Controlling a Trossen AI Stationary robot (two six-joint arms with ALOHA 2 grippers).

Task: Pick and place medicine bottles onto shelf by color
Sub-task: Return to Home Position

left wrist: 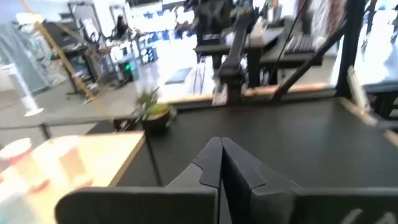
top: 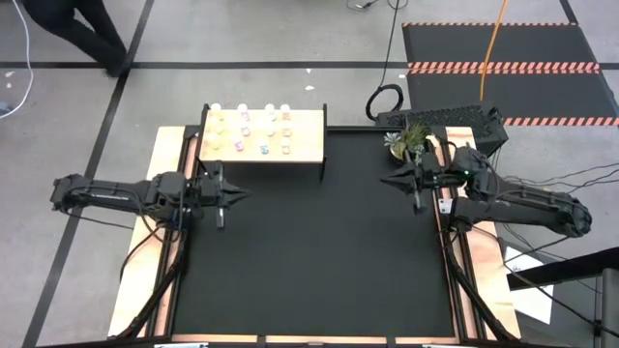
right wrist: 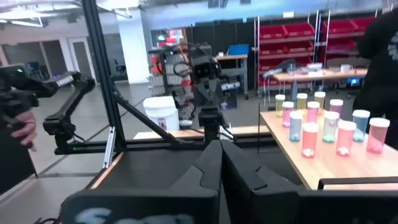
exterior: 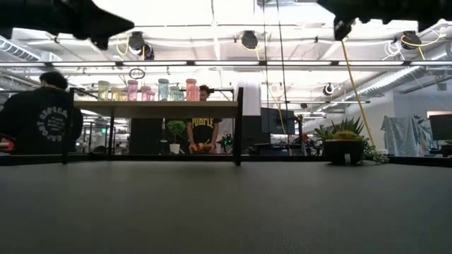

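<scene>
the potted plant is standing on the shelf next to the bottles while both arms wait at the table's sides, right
No. The potted plant stands on the table by the right gripper, apart from the shelf, as the high view shows. The medicine bottles are on the shelf, and both arms wait at the sides, left gripper included.

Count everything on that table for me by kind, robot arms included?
Medicine bottles: 12, on the shelf
Shelf: 1
Potted plant: 1
Robot arms: 2, left gripper and right gripper shut, one each side
Total: 16
</scene>
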